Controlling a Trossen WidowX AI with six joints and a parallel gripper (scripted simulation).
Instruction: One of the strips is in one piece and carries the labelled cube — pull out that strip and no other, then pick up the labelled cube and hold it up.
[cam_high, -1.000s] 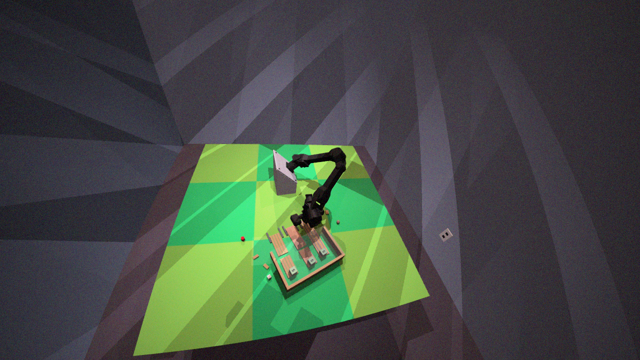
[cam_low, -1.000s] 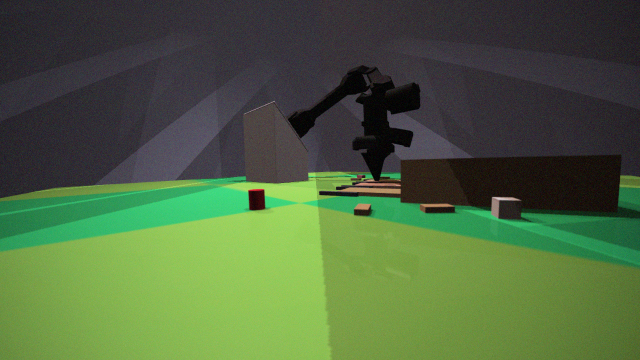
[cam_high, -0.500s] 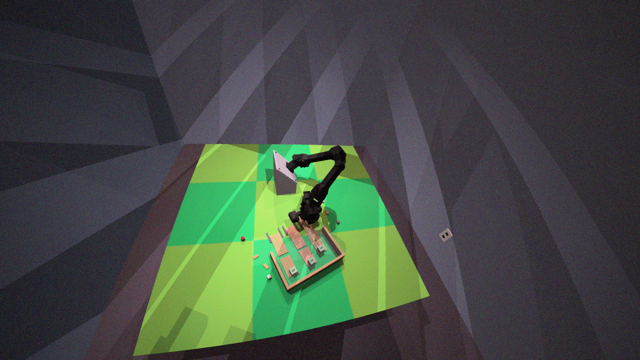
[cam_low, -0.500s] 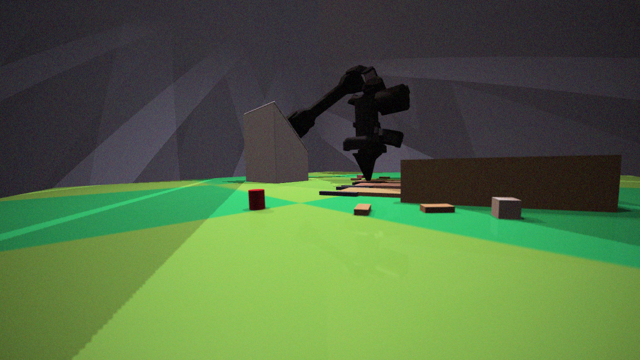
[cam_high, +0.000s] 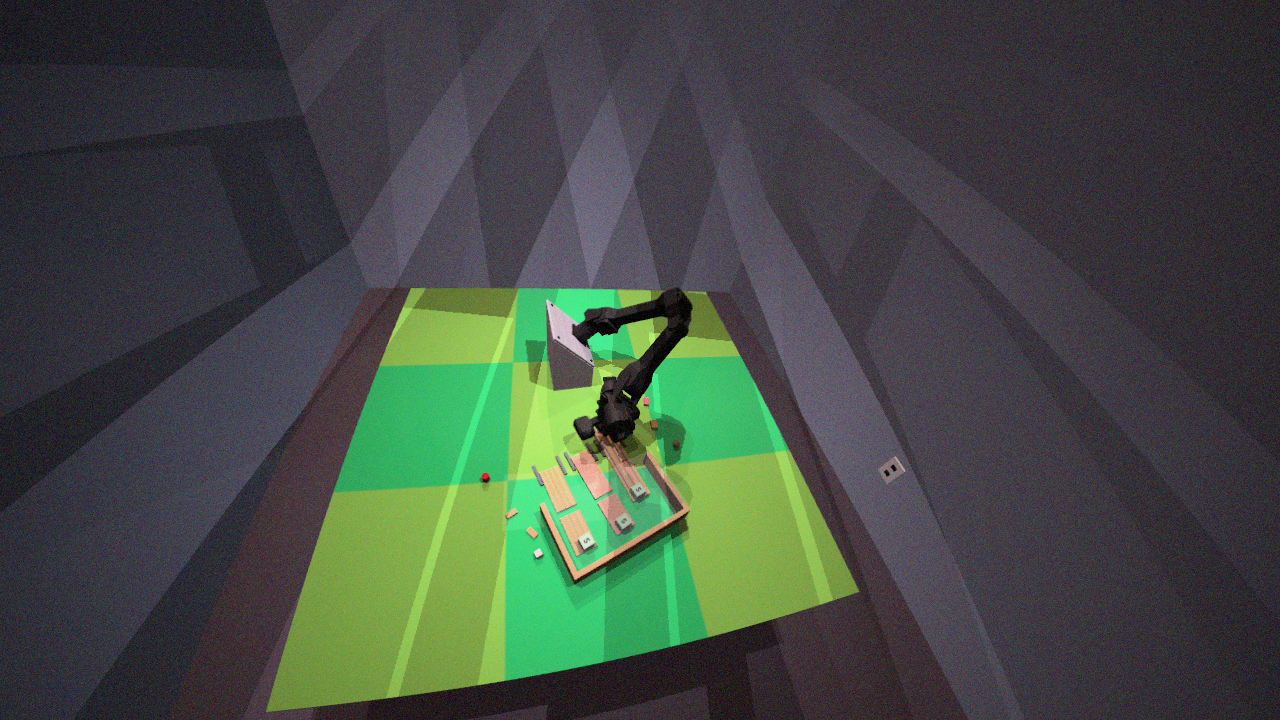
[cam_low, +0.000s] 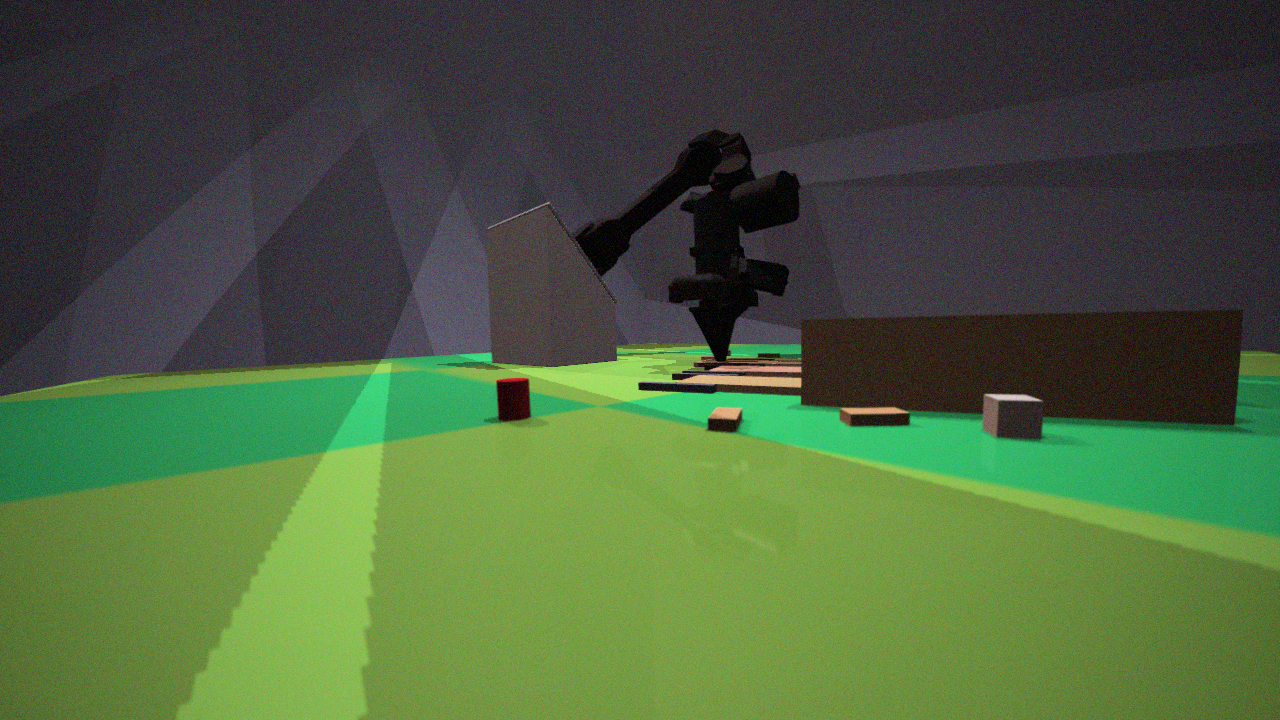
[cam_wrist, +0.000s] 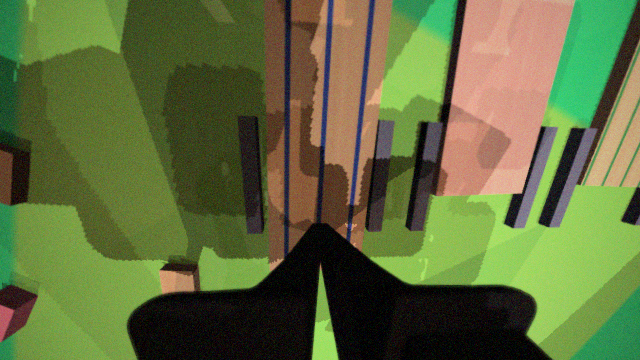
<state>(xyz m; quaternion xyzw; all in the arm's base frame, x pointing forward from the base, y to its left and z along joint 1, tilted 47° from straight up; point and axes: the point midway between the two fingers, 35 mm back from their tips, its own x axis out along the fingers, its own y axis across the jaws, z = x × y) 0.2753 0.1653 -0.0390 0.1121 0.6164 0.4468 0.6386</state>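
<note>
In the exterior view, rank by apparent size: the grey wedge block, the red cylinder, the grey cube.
1. Grey wedge block, largest though farthest.
2. Grey cube and red cylinder: look alike; the cube is slightly wider, so unsure.

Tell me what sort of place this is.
Probably a tabletop test bench for one robot arm: a green patterned mat covers the table, a walled wooden tray holds strips and labelled cubes, and bare grey walls surround it.
</note>
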